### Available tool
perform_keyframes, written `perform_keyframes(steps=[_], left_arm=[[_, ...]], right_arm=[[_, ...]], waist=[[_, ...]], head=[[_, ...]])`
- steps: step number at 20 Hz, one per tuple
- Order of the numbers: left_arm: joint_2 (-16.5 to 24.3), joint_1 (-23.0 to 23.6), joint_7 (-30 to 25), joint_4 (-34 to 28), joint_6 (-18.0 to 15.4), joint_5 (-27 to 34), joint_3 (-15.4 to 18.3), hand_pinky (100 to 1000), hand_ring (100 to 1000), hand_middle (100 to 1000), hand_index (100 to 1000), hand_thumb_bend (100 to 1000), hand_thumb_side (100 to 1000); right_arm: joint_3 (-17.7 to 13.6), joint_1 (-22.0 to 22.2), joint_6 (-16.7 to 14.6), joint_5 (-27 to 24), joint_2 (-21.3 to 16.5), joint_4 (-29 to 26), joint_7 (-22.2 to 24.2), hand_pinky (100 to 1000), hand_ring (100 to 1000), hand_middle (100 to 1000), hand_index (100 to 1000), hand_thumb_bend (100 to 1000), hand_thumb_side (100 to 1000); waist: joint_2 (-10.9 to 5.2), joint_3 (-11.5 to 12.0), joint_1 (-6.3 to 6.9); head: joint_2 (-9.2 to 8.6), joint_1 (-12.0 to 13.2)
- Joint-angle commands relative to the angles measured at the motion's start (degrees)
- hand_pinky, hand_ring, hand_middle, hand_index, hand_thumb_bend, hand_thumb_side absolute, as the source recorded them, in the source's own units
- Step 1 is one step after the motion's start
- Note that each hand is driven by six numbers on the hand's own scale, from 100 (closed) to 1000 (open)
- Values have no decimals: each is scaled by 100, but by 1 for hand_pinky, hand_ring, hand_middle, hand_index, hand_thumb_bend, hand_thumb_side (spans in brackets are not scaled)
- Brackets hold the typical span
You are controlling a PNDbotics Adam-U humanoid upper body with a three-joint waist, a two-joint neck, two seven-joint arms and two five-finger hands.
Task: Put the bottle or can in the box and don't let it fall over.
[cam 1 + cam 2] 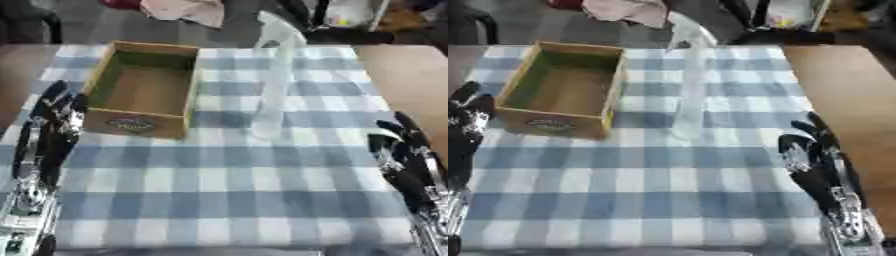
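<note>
An open cardboard box [136,124] with green inner walls and a label on its front stands at the back left of the blue-and-white checked cloth [227,175]. Right of it rises a tall, pale, see-through shape [273,90], smeared; I cannot tell whether it is a bottle. Its lower end is on the cloth near the box's front right corner. Its top meets a white blur [282,27] at the far edge. My left hand [52,125] hovers open at the left edge, fingers up, beside the box. My right hand [815,155] hovers open at the lower right, apart from both.
Bare brown tabletop [411,75] shows to the right of the cloth. Beyond the far edge lie a pink cloth [184,10] and dark clutter [350,35]. The near half of the checked cloth carries nothing.
</note>
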Motion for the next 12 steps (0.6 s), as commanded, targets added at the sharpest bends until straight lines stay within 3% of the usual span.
perform_keyframes(steps=[1,6,12], left_arm=[[48,-61,-31,-120,-8,19,-18,849,956,941,954,406,619],[54,-65,-54,-130,-12,33,-40,850,956,942,954,406,620],[59,-58,-71,-142,-9,43,-53,849,956,942,954,406,621]], right_arm=[[75,-234,-4,69,-365,-21,93,958,771,843,1000,283,376],[318,-767,30,148,-905,271,317,961,775,857,1000,309,409],[547,-1462,34,103,-1259,770,548,962,778,861,1000,368,469]], waist=[[-83,20,0],[-92,49,0],[-81,87,7]], head=[[33,-16],[33,-17],[33,-39]])
